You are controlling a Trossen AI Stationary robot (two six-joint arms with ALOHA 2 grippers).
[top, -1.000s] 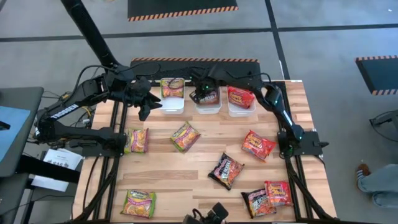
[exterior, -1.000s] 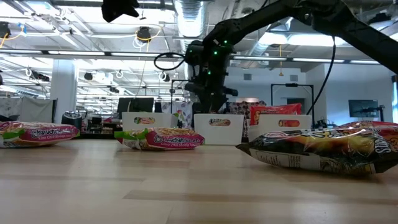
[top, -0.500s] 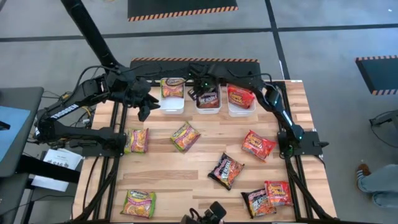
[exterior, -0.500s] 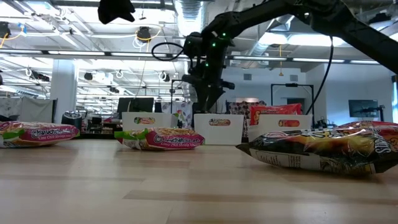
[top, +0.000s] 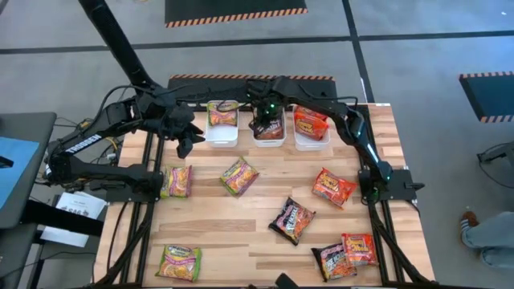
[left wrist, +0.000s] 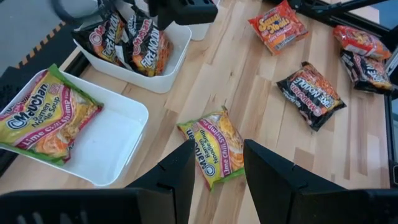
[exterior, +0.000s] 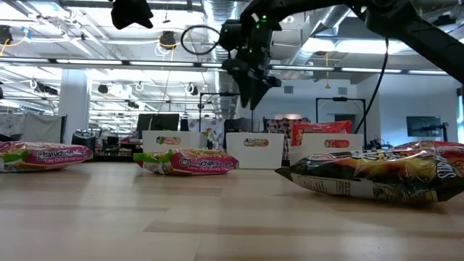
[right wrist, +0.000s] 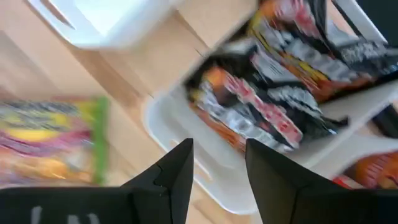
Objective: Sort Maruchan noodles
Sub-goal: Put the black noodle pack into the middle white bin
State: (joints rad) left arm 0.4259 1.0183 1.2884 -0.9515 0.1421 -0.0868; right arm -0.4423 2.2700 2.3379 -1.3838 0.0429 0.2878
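Left gripper hovers at ten o'clock, fingers apart and empty, high beside the left white rectangular plastic bin. At twelve o'clock, right gripper hangs parted and empty over the middle white rectangular plastic bin holding dark brown-black packets. Both arms crowd the bins; they could collide.
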